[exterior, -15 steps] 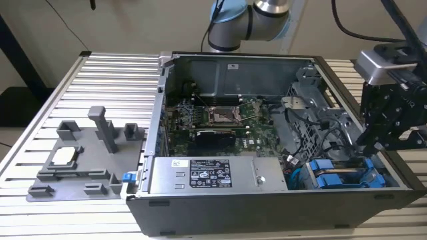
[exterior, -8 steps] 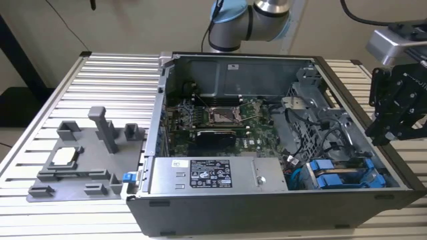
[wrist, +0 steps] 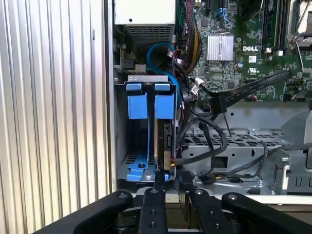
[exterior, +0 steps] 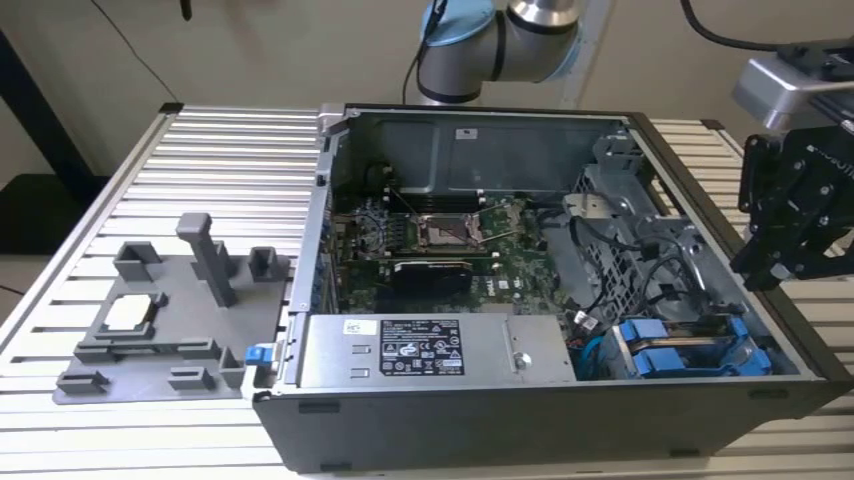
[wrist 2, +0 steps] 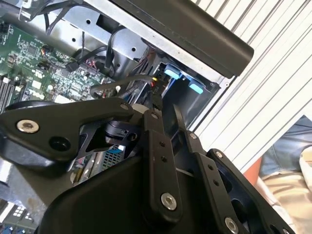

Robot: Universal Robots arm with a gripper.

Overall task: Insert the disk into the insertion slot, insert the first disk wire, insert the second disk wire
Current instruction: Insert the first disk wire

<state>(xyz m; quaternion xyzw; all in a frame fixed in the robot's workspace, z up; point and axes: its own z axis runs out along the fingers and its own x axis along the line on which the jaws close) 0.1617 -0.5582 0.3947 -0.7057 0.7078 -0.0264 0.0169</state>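
In the first wrist view the disk (wrist: pixel 159 139) stands edge-on in its blue carrier (wrist: pixel 146 105), inside the insertion slot of the grey drive cage (wrist: pixel 118 146). Loose black wires (wrist: pixel 207 141) curl beside the cage, near the disk's connector edge. My gripper (wrist: pixel 171 179) hangs just outside the cage, in line with the disk. It is open by a narrow gap with nothing between its fingers. In the exterior view the gripper (exterior: pixel 755 276) hovers over the case's rim on that view's right, above the blue carrier (exterior: pixel 678 352). The second wrist view shows the gripper (wrist 2: pixel 166 110) pointing at the blue tabs (wrist 2: pixel 171 73).
The open computer case (exterior: pixel 534 420) lies on a slatted metal table (exterior: pixel 227 150). A silver labelled power-supply box (exterior: pixel 420 350) sits beside the cage, with the motherboard (exterior: pixel 441 235) behind it. A grey fixture (exterior: pixel 167 320) stands on the exterior view's left. A person's clothing (wrist 2: pixel 287 156) shows past the table.
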